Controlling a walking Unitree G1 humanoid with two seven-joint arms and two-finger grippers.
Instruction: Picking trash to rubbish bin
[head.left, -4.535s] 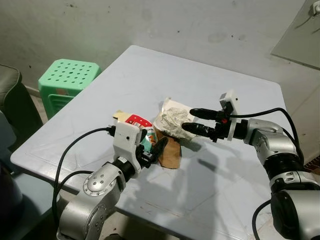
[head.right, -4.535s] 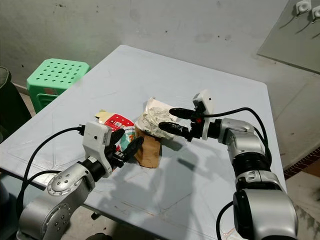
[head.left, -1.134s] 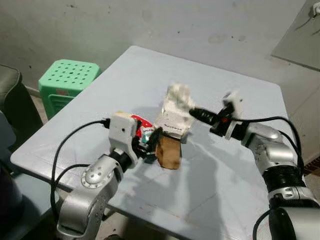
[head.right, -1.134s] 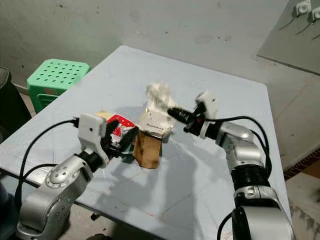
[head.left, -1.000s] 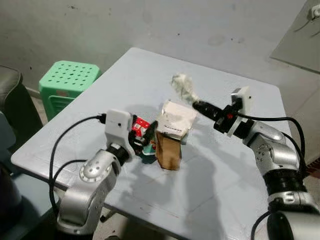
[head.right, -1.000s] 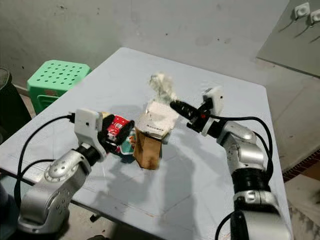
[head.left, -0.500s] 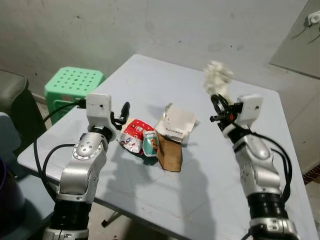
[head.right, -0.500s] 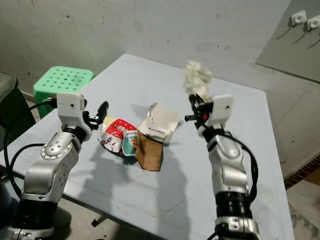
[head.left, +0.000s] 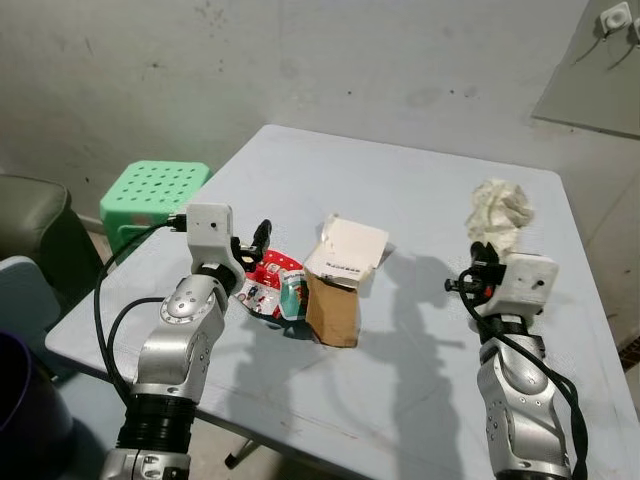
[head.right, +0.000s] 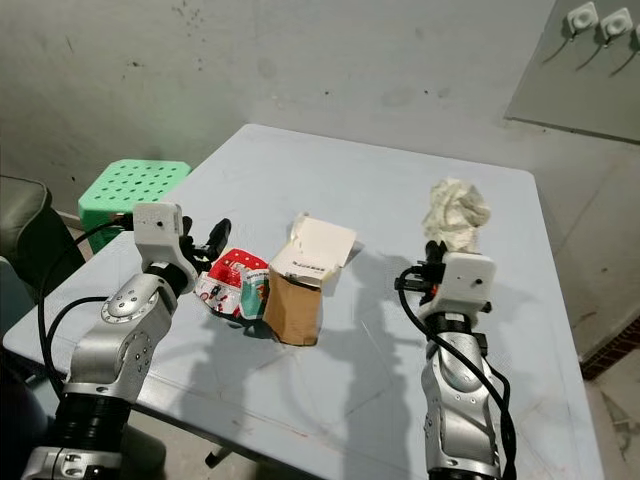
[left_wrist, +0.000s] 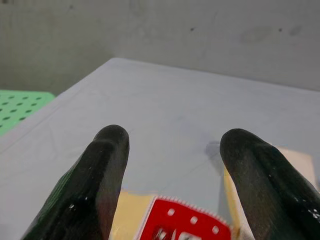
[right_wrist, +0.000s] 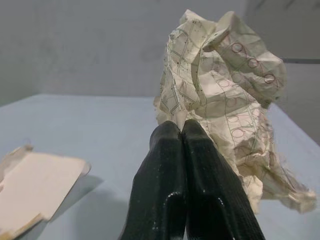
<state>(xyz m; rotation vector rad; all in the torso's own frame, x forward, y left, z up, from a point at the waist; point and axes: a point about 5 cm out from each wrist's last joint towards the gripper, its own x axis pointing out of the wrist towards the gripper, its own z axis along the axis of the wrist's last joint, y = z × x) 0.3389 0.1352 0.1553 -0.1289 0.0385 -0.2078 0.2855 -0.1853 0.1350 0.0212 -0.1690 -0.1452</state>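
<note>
Crumpled paper (head.left: 497, 212) pinched at tips of right claw (right_wrist: 183, 131), fingers together on it, held up above desk (head.left: 420, 190), sticking out past the tips. Left claw (left_wrist: 175, 145) spread, empty, w/ red wrapper (head.left: 262, 285) & brown bag (head.left: 338, 300) just below.

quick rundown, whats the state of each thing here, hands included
right hand: shut on the crumpled paper, held up above the table
crumpled paper: pinched, off the table
left hand: open, holding nothing, over the snack wrapper
snack wrapper: lying on the table beside the box
brown box: upright, top flap open
green stool: standing beside the table
</note>
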